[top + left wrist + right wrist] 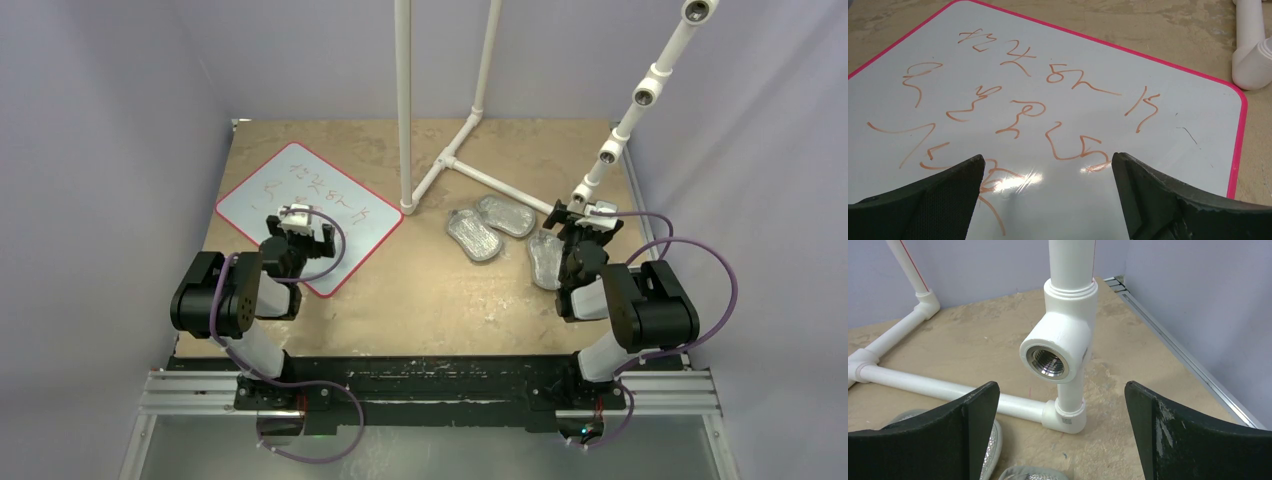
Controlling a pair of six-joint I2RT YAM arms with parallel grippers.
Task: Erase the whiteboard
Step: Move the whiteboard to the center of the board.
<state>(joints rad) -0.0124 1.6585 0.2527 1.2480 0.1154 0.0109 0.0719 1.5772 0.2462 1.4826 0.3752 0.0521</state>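
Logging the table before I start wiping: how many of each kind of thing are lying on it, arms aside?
Whiteboard: 1
Silvery-grey pads: 3
White pipe frame: 1
Total: 5

tan table point(430, 295), scribbled whiteboard point(265, 190) at left, white pipe frame point(500, 187) and three silvery pads point(474, 237) at right

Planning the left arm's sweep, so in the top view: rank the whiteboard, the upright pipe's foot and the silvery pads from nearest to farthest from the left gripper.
1. whiteboard, directly under the left gripper.
2. upright pipe's foot, to its right.
3. silvery pads, farther right still.
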